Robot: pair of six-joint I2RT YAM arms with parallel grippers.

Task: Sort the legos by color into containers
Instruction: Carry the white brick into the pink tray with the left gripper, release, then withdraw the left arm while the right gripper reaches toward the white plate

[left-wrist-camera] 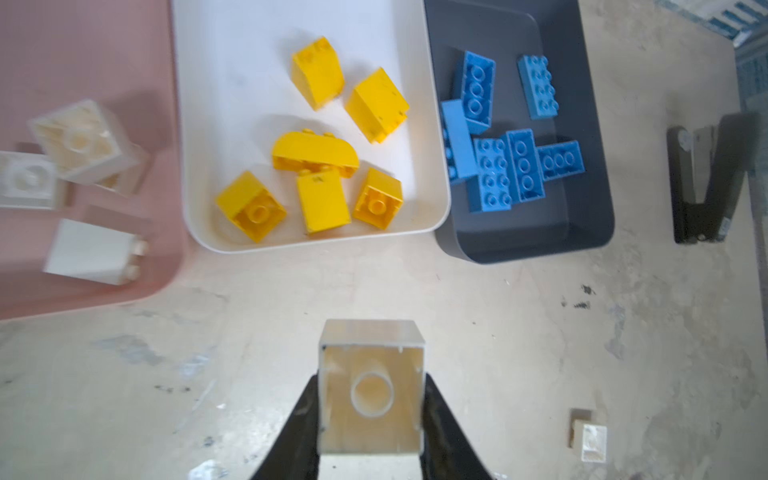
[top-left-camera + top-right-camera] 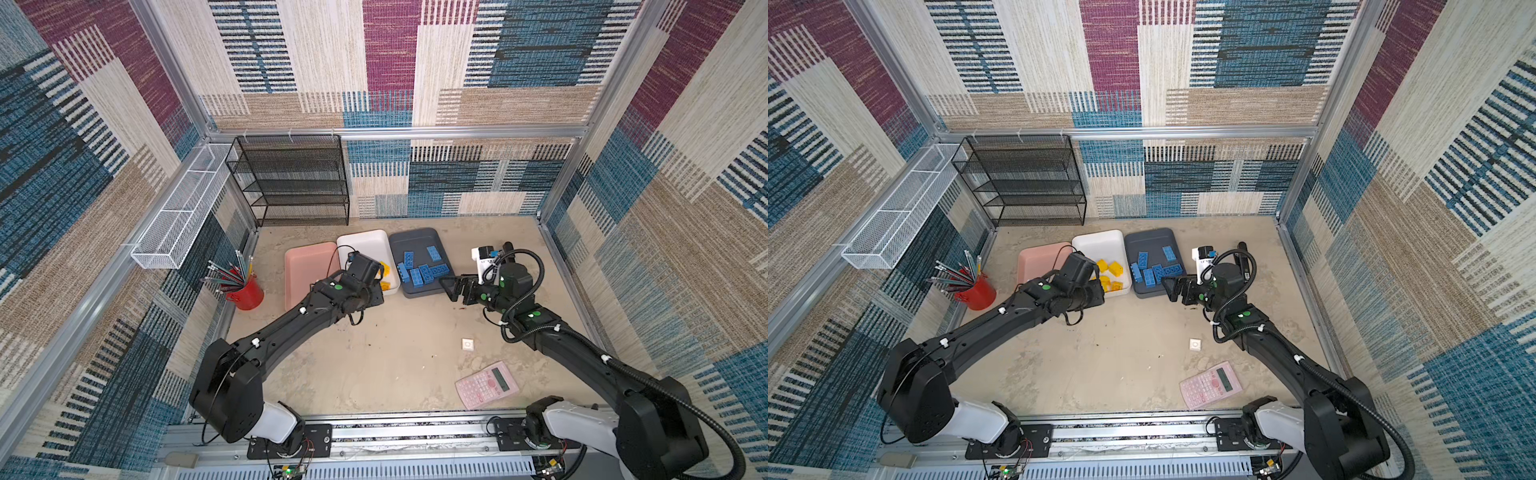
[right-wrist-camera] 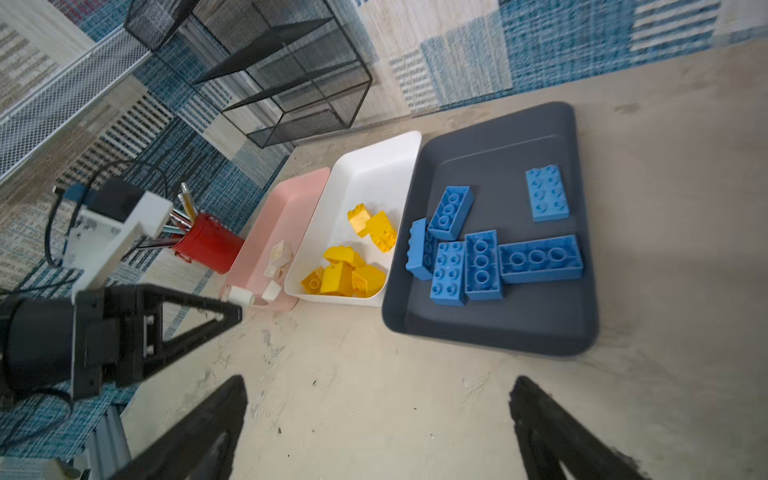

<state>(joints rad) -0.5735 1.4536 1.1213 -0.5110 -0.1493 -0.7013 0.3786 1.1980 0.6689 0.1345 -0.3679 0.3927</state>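
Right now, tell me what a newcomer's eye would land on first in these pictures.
The colour blocks come first: yellow bricks in the white tray, blue bricks in the dark grey tray and cream bricks in the pink tray, lined up at the back of the table. Next, the left gripper is shut on a cream brick just short of those trays. Last, one loose brick lies near the pink calculator.

Red metal cup of pencils [image 2: 249,293] at the left; pink flat calculator [image 2: 487,384] near the front; black wire shelf [image 2: 297,183] at the back.
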